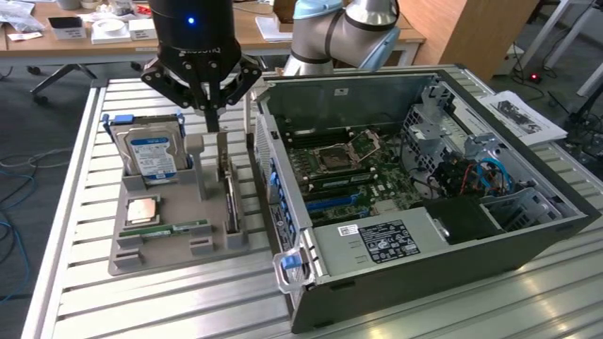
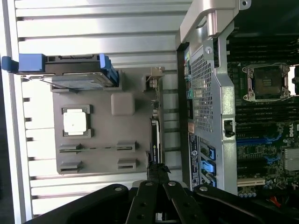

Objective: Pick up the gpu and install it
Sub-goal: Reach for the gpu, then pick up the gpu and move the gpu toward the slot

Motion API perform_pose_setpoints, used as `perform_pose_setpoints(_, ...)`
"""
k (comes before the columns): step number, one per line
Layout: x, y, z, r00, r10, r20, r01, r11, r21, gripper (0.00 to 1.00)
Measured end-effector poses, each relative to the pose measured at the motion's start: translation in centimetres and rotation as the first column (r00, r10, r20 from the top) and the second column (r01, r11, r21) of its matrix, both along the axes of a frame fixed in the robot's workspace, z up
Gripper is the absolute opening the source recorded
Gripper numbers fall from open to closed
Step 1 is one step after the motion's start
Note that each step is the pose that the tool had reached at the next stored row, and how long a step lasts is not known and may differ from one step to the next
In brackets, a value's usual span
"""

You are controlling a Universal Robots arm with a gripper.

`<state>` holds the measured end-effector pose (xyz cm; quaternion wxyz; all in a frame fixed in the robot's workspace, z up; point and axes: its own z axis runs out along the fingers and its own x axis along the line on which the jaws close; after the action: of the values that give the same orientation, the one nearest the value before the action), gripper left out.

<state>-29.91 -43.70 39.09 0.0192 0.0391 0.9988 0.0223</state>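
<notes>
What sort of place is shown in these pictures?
Probably a robotics lab or workshop: a robot arm over an open computer case on a slatted metal table, with cluttered desks behind.

Slatted metal table [image 1: 141, 304] bears grey tray [image 1: 151, 266] and open computer case [image 1: 424, 277].

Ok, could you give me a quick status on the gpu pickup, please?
Gripper shut, low over the gpu. Card edge-on in the grey tray, not lifted. Hard drive on one side, open case close on the other.
</notes>
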Motion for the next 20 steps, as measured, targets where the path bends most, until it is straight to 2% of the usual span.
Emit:
perform_pose_setpoints(7, -0.02, 0.01, -0.43, 1.0, 0.0, -0.0001, 0.0, 1.0, -0.0001, 0.11)
perform_pose_setpoints(20, -0.02, 0.01, -0.44, 1.0, 0.0, -0.0001, 0.0, 1.0, -0.0001, 0.11)
